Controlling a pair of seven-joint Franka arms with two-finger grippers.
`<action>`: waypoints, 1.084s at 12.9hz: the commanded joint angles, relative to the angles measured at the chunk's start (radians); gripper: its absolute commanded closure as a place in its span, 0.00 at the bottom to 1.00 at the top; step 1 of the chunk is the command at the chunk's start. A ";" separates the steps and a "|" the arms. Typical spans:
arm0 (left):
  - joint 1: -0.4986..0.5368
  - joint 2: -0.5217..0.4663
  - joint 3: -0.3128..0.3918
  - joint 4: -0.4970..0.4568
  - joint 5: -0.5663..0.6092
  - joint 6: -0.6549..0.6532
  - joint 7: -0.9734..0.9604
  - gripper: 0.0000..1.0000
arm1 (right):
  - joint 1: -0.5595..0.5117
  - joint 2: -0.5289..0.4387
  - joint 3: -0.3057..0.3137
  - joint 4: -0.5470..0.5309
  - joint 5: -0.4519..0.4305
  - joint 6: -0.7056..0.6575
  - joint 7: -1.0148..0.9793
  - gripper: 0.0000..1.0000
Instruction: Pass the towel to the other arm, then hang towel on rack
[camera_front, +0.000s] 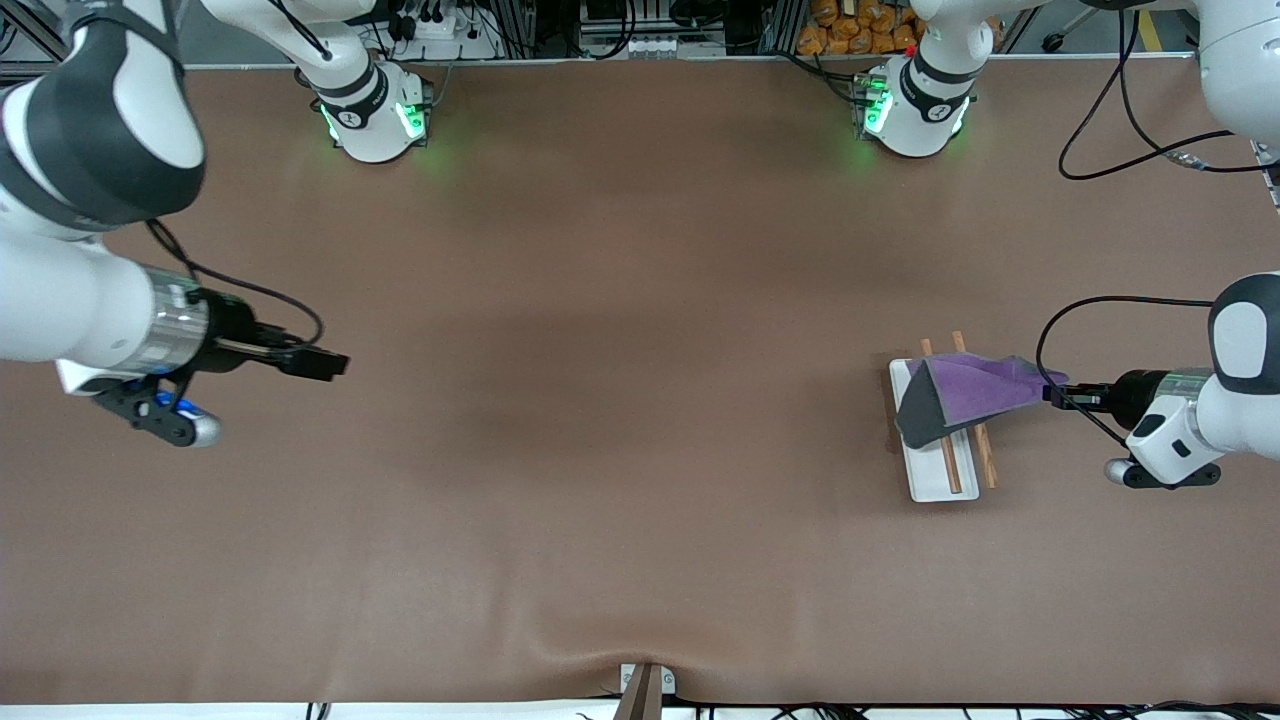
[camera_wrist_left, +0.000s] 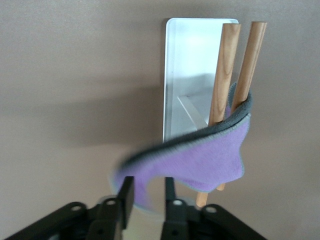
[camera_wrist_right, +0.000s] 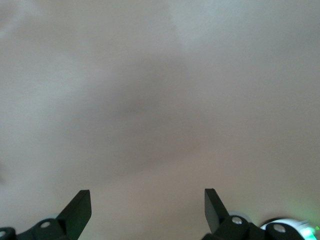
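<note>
The towel (camera_front: 965, 392) lies draped over the two wooden rods (camera_front: 985, 455) of the rack (camera_front: 930, 480), purple side up, with a grey flap hanging toward the right arm's end. My left gripper (camera_front: 1050, 394) is at the towel's corner on the side toward the left arm's end. In the left wrist view its fingers (camera_wrist_left: 125, 192) stand apart, and the blurred corner of the towel (camera_wrist_left: 205, 160) hangs loose between them, not pinched. The rods (camera_wrist_left: 225, 65) rise over the white base (camera_wrist_left: 190, 55). My right gripper (camera_front: 335, 364) moves open over bare table, nothing between its fingertips (camera_wrist_right: 82, 205).
The rack stands toward the left arm's end of the brown table. A small metal bracket (camera_front: 645, 685) sits at the table edge nearest the front camera. The two arm bases (camera_front: 375, 115) (camera_front: 915, 110) stand along the edge farthest from that camera.
</note>
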 joint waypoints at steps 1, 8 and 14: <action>0.014 -0.010 -0.009 0.010 0.023 0.003 0.012 0.00 | -0.060 -0.036 0.016 -0.023 -0.076 -0.012 -0.196 0.00; 0.014 -0.196 -0.009 0.013 0.023 0.001 -0.002 0.00 | -0.202 -0.036 0.018 -0.054 -0.150 0.024 -0.541 0.00; -0.005 -0.352 -0.035 0.007 0.024 -0.017 -0.020 0.00 | -0.206 -0.255 0.018 -0.406 -0.149 0.268 -0.552 0.00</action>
